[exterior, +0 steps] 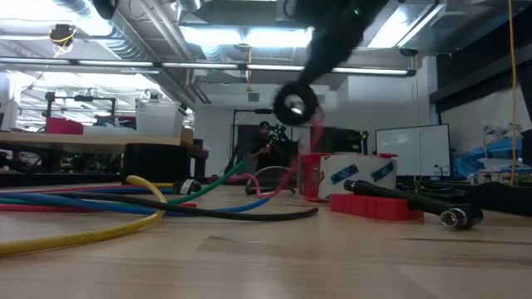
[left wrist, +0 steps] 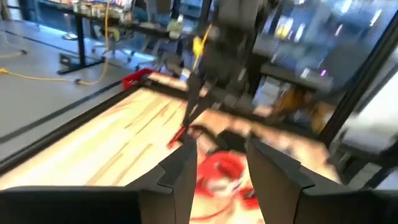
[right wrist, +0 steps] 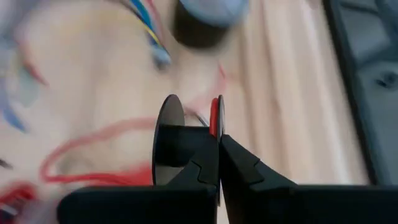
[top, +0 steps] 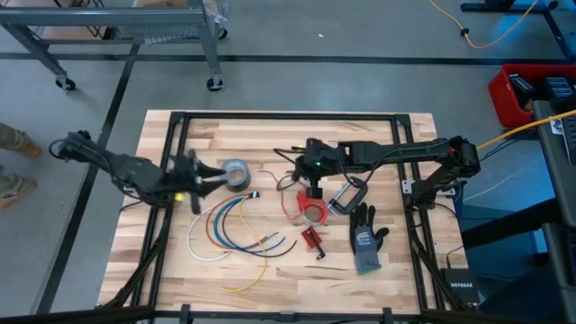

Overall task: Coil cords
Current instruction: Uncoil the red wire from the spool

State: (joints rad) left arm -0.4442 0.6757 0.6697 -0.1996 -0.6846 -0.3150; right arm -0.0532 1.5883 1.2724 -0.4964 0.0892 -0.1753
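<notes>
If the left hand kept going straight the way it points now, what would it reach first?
Probably the grey tape roll. In the high view the left hand, fingers apart and empty, points right across the table with the roll just ahead. How high the hand sits is unclear, so it might pass over it.

Cords (top: 236,225) fanned loose, red (top: 290,200) part-coiled.

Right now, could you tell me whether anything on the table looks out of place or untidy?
Yes. The cords lie fanned out in loose arcs on the table's left half, not coiled, with a yellow cord trailing off toward the front. The red cord is strung from the shut right pincer. The left pincer is open beside the grey tape roll.
</notes>
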